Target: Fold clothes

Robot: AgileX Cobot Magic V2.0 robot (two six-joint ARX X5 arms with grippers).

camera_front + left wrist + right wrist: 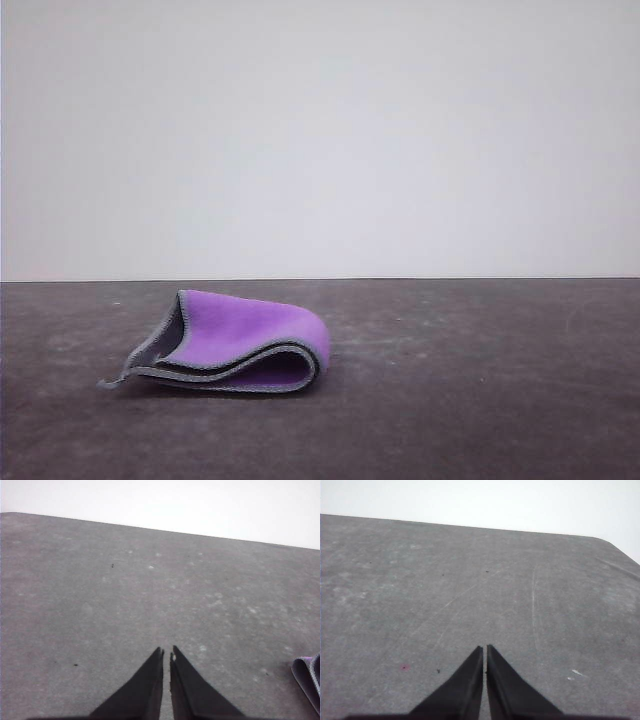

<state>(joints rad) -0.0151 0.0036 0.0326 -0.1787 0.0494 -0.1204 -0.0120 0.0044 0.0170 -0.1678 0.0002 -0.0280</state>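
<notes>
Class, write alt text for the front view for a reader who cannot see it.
A small purple cloth with light grey stitched edging lies loosely folded over on a dark grey table, left of centre, its dark grey underside showing at the left end. Behind the table is a plain pale wall.

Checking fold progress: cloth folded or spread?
Folded. The cloth lies doubled over, purple face outward, stitched edges stacked at its front.

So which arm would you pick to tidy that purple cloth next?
Probably the left. The cloth lies left of the table's middle, and its edge shows near the shut left gripper. The shut right gripper faces bare table.
</notes>
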